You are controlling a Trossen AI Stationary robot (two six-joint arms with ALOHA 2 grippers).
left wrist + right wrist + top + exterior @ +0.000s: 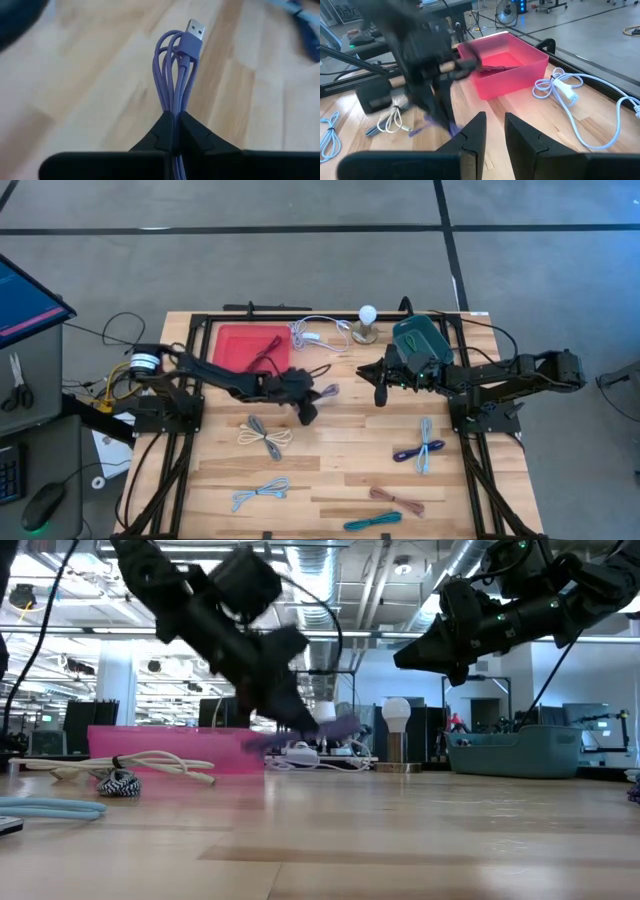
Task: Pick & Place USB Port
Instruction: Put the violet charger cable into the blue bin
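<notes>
A purple USB cable (175,65), coiled into a bundle, sits in my left gripper (176,116), which is shut on it near the table's middle (308,408). Its loops and silver USB plug (196,27) stick out past the fingertips. The red tray (250,345) stands behind my left arm at the far left and holds a dark cable. My right gripper (495,122) hangs open and holds nothing, to the right of the purple cable (383,385). My left gripper pinches the bundle's several strands (175,107) between its two fingers, a little back from the plug end. The fingers slant down from the table's left side and lie along the strands. In the low view the cable (335,728) hangs clear above the table.
Several other cable bundles lie on the near half of the table: white (265,435), light blue (260,492), blue-purple (420,448), brown (397,500), teal (372,522). A white cord (318,335), a bulb on a stand (368,320) and a teal bin (420,338) stand at the far edge.
</notes>
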